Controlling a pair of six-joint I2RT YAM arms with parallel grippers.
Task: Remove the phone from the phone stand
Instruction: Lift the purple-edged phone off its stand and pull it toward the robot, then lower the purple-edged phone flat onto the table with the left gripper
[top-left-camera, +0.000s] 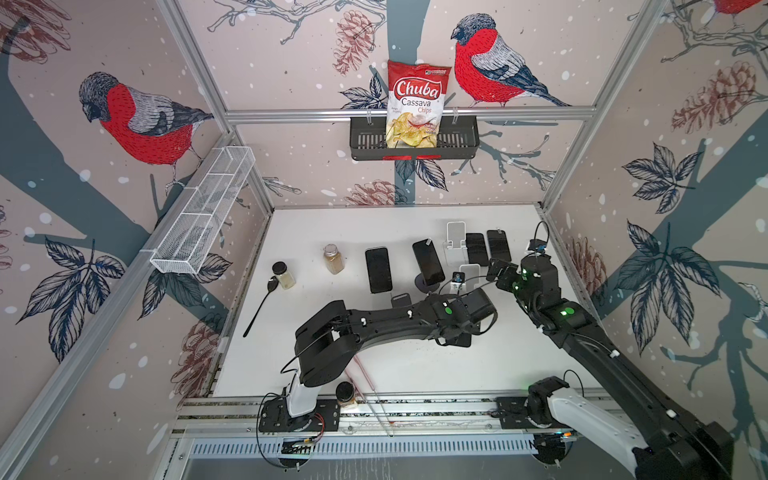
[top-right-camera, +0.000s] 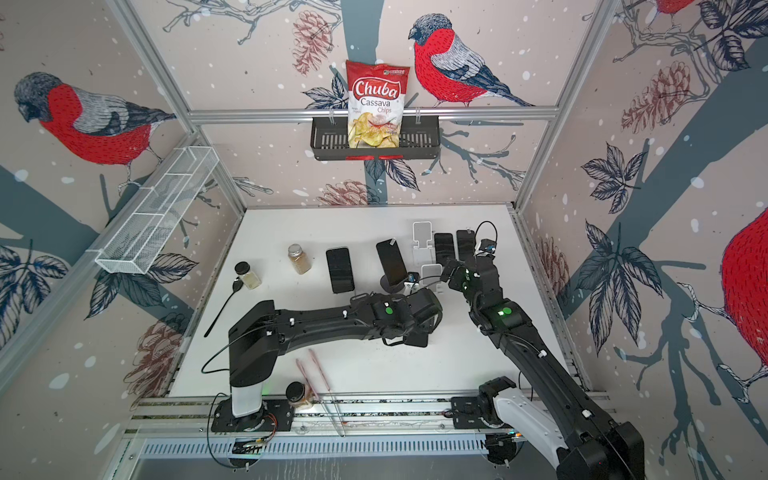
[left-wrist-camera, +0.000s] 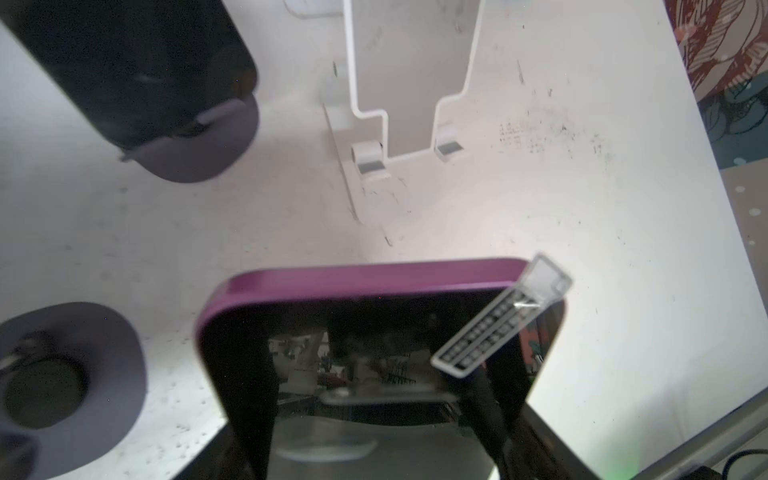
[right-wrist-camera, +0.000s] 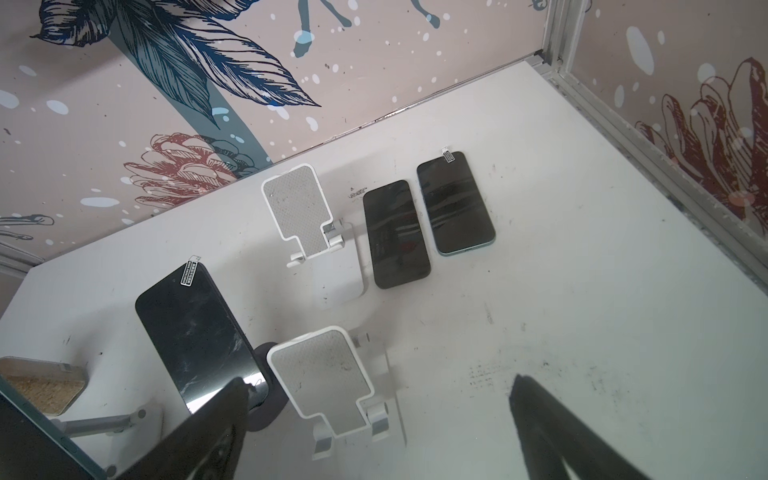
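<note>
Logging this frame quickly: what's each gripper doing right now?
Left gripper: shut on the purple-edged black-screen phone.
Right gripper: open, holding nothing.

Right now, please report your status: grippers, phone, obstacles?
Left gripper shut on purple phone, off any stand. Right gripper open, empty. White stand close ahead of phone.

purple-edged phone (left-wrist-camera: 374, 282) foremost — sticker tab (left-wrist-camera: 498, 324) on corner | white stand (left-wrist-camera: 411, 83) beyond | dark phone (left-wrist-camera: 124, 62) on round stand (left-wrist-camera: 208, 149)

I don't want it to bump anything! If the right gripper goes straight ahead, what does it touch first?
Probably the nearer empty white phone stand, which sits just ahead of the open right gripper. Depth is unclear, so it might meet the table beside it instead.
</note>
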